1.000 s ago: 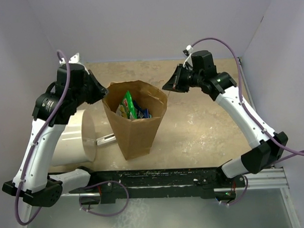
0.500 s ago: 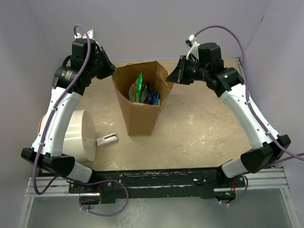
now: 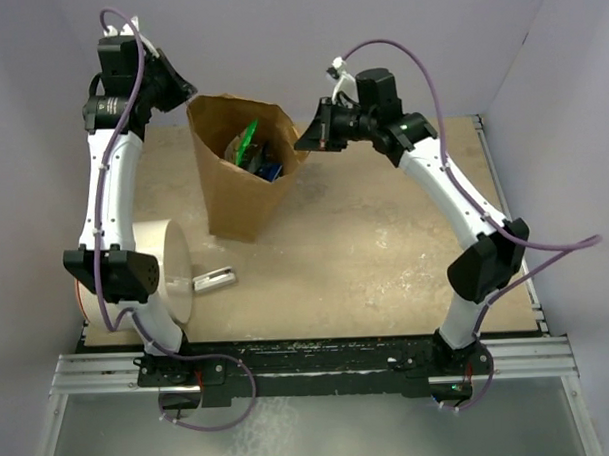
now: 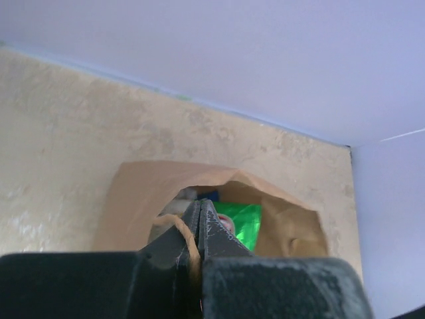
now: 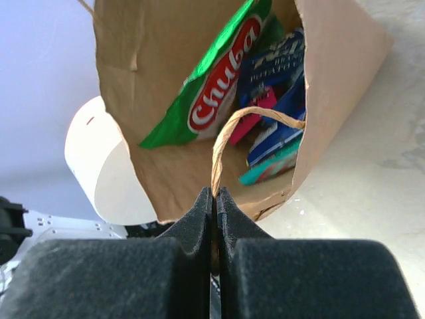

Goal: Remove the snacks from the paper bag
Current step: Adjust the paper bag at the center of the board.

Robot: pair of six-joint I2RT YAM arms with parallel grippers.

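The brown paper bag (image 3: 238, 175) hangs upright at the back left of the table, held by both handles. My left gripper (image 3: 187, 92) is shut on one twisted paper handle (image 4: 184, 234) at the bag's left rim. My right gripper (image 3: 304, 143) is shut on the other handle (image 5: 229, 136) at the right rim. The bag's mouth is open. Inside lie a large green packet (image 5: 216, 76), blue packets (image 5: 279, 80), a red one (image 5: 249, 119) and a teal one (image 5: 269, 166). The green packet also shows in the left wrist view (image 4: 240, 220) and in the top view (image 3: 247, 142).
A large white cylinder (image 3: 156, 273) lies on its side at the left, beside the left arm. A small white-grey bar (image 3: 214, 279) lies on the table just right of it. Purple walls close in the back and both sides.
Both grippers have risen and moved left and back, carrying the bag by its handles. The bag has shifted toward the back left corner and hangs higher.
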